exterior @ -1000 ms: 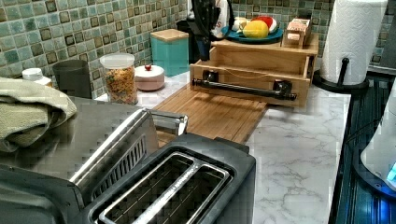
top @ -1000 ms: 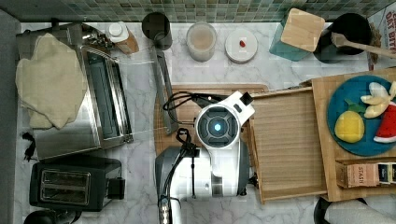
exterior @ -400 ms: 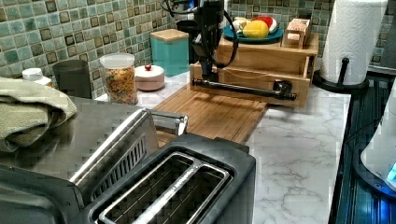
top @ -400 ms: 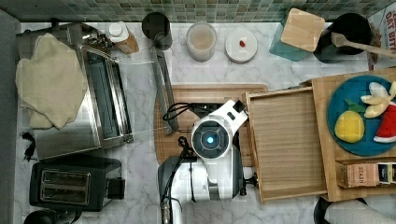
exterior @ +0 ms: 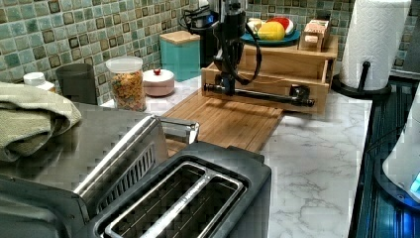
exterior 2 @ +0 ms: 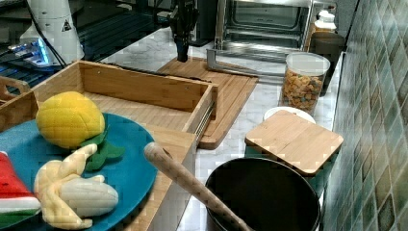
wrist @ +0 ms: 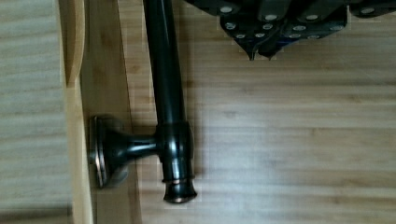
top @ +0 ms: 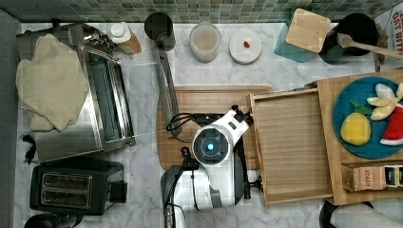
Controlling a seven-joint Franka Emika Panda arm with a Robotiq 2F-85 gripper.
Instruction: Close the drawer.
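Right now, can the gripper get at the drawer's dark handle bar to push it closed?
Probably yes. The gripper hangs just in front of the handle bar, above the cutting board, with nothing between them. The drawer is open.

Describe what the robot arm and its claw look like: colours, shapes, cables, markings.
The arm has glossy white rounded shells with dark joints, a round black cap glowing blue, and black cables looped alongside. The claw is black, studded with small pale screws.
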